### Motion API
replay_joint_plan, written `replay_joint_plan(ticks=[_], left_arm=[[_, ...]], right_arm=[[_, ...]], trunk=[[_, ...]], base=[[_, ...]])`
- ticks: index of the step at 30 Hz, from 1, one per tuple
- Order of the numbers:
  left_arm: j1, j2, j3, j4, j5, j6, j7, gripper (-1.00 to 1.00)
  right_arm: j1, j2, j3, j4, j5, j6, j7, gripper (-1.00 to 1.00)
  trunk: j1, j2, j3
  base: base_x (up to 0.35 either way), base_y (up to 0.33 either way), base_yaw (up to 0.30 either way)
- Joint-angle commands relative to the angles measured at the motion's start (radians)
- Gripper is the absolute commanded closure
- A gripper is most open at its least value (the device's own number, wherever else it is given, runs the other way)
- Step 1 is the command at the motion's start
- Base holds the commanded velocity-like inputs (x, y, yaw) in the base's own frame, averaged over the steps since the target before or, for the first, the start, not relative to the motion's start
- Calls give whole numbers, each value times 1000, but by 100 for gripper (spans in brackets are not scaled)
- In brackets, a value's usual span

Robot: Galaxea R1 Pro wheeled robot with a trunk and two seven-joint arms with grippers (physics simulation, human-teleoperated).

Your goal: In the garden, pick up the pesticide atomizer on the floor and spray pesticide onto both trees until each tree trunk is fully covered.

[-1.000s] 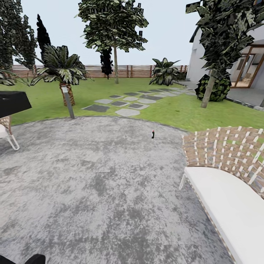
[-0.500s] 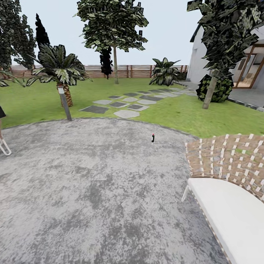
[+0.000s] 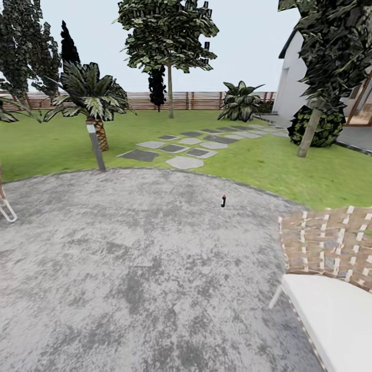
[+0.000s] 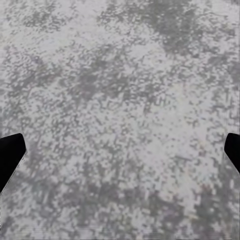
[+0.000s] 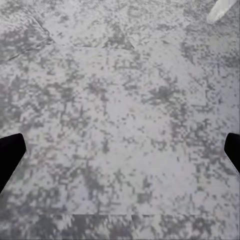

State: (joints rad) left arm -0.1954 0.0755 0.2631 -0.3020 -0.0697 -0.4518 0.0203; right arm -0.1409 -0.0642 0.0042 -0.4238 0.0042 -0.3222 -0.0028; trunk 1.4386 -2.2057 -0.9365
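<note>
**Head view: atomizer upright on paving, both jaws spread over bare stone**

Head view, nearest: mottled grey stone paving (image 3: 129, 268) underfoot, spreading in a broad round patch. At near right, woven-back chair (image 3: 325, 248) with white seat cushion (image 3: 336, 315). At far left edge, a white chair leg (image 3: 6, 209) on the paving.

Left wrist view: left gripper (image 4: 120, 152) released, dark fingertips (image 4: 10, 155) wide apart at both edges, nothing between them but speckled paving. Right wrist view: right gripper (image 5: 120, 152) likewise released, fingertips (image 5: 10, 152) spread, grey slabs with faint joints beneath, a pale bar (image 5: 220, 10) at one corner.

Further out, right of centre: atomizer (image 3: 223, 201), small, dark, upright, reddish at its top, alone on the paving near the lawn edge, well apart from chair and post. Too small to make out label or nozzle.

Beyond the paving edge: grey post (image 3: 96, 146) at left, just in front of a short palm (image 3: 90, 98). Green lawn (image 3: 46, 147) with stepping stones (image 3: 183, 150) running up and right. On the right, leaning grey trunk (image 3: 310, 134) of one tree beside a round dark bush (image 3: 330, 126), next to a white house (image 3: 294, 77). Farther back, centre: second tree (image 3: 168, 31), slim trunk (image 3: 169, 93), leafy crown high up. Broad-leaved plant (image 3: 240, 101) to its right. Farthest: brown slat fence (image 3: 201, 99) along the lawn, pale sky above.
</note>
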Motion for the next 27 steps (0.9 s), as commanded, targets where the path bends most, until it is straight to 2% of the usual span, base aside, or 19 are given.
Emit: replay_joint_plan(ticks=[1,6,27], left_arm=[[-1,0,3,1,-7,-4,2,-100],[-1,0,2,1,-7,-4,2,-100],[-1,0,3,1,-7,-5,2,-100]], right_arm=[[0,0,0,0,0,-3,0,-100],[0,0,0,0,0,-3,0,-100],[0,-2,-2,2,0,-4,-2,-100]], trunk=[[0,0,-1],[0,0,-1],[0,0,-1]], base=[[340,0,267],[340,0,117],[340,0,3]])
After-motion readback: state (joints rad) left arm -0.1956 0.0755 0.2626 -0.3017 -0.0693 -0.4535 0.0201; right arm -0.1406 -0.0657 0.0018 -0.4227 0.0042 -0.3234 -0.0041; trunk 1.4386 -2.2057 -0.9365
